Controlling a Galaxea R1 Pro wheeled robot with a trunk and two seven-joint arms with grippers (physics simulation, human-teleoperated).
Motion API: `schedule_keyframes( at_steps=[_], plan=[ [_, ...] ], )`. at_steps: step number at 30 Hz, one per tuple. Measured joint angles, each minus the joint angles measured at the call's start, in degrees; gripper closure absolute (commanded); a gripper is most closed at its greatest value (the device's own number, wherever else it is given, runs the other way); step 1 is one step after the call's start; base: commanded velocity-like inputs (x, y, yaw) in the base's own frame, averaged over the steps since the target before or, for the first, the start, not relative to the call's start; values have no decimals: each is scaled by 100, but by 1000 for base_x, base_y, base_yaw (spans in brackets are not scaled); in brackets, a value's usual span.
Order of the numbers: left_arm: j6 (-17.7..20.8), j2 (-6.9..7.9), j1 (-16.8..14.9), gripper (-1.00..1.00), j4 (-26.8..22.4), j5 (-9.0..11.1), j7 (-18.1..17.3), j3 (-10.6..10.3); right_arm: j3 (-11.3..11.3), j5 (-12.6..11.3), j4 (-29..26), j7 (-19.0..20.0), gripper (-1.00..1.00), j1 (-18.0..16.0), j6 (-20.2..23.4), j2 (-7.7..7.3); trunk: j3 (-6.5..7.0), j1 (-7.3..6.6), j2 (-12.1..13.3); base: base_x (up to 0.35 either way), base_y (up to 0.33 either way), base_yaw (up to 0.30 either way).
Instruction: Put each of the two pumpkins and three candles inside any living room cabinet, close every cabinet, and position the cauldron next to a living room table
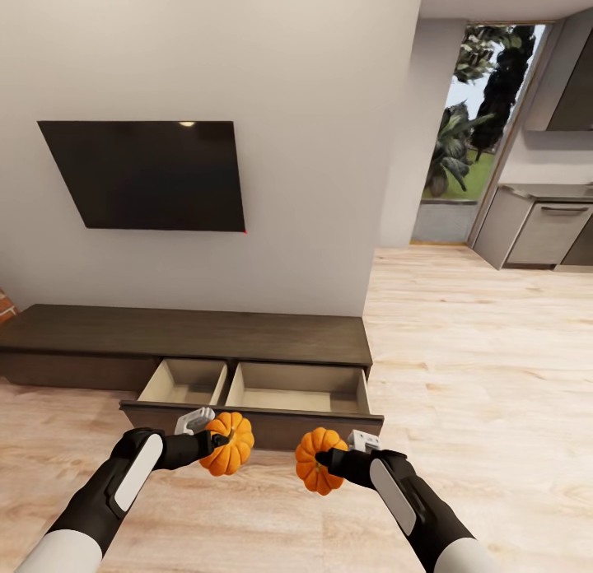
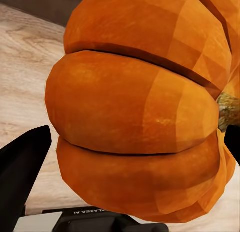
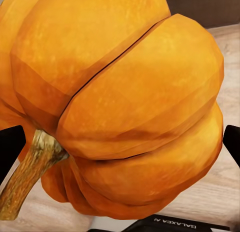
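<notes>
- Left gripper [image 1: 216, 441]: jaws clamped on left pumpkin [image 1: 228, 444], held above the floor [image 1: 461, 367] just before the open drawer front.
- Right gripper [image 1: 327, 460]: jaws clamped on right pumpkin [image 1: 317, 460].
- Cabinet [image 1: 189, 330]: two drawers pulled open, grey-beige interiors exposed, below wall TV [image 1: 148, 174].

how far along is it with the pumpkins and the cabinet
Done: the cabinet has a drawer pulled open, nothing visible inside. In hand: the left gripper holds one pumpkin and the right gripper holds the other pumpkin, both just short of the drawer. Left: drop both in, stow candles, close up, place cauldron.
</notes>
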Motion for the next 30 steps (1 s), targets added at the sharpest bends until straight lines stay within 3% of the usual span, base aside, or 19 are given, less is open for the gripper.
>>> schedule_keyframes(
  at_steps=[8, 30],
  plan=[
    [-1, 0, 0, 100, -4, -4, -37, 9, -3, -3, 1, 3, 100, 0, -3, 1, 0, -2, -1, 89, 0, 0],
    [-1, 0, 1, 100, 3, -23, -12, 2, 3, -3, 4, 67, 100, 1, -3, 10, -1, -3, 0, 331, 0, 0]
  ],
)
